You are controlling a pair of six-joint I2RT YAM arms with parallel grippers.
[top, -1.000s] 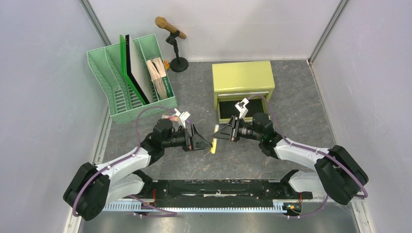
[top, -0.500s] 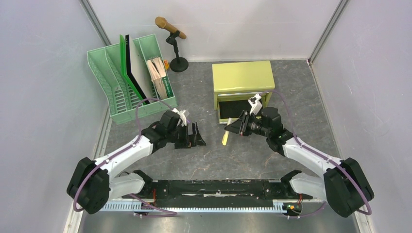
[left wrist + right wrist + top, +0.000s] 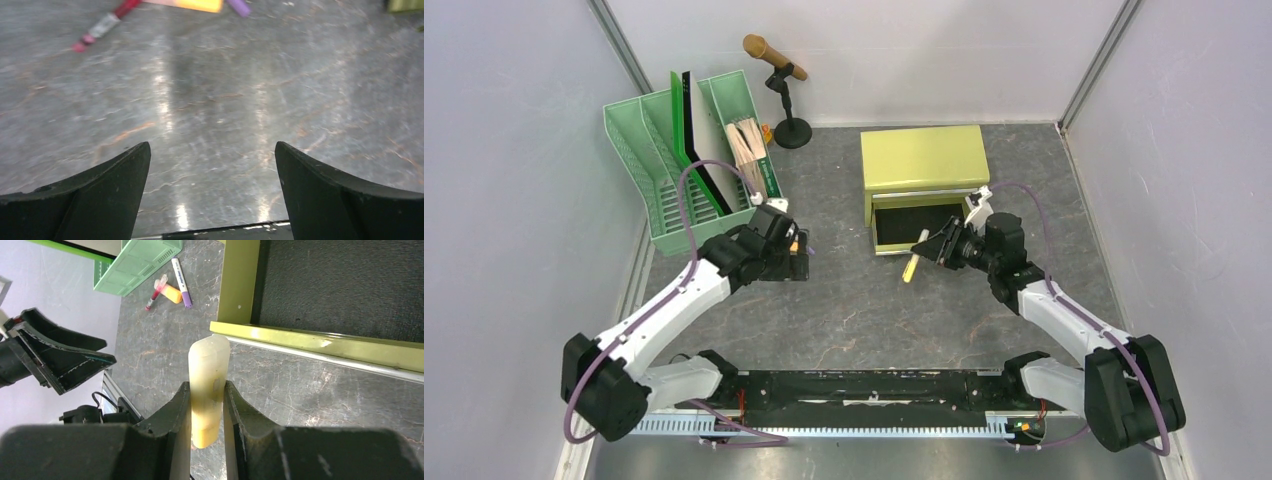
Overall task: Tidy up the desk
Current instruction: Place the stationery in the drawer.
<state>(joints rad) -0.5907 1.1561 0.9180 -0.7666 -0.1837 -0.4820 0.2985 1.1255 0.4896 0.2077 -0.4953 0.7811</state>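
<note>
Conceivably, the pale yellow marker (image 3: 209, 367) pinched in the right gripper (image 3: 206, 390) could be snagged on the yellow-green drawer rim (image 3: 300, 342); the left gripper (image 3: 211, 150) is splayed wide

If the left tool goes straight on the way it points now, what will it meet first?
The open left tool would probably meet bare desk first, short of the red pen.

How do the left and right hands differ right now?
The left hand is wide open and empty; the right hand is shut on a yellow marker. The left hand hangs over bare desk with loose pens ahead; the right hand sits at the open drawer's front rim. Both are black and two-fingered.
</note>
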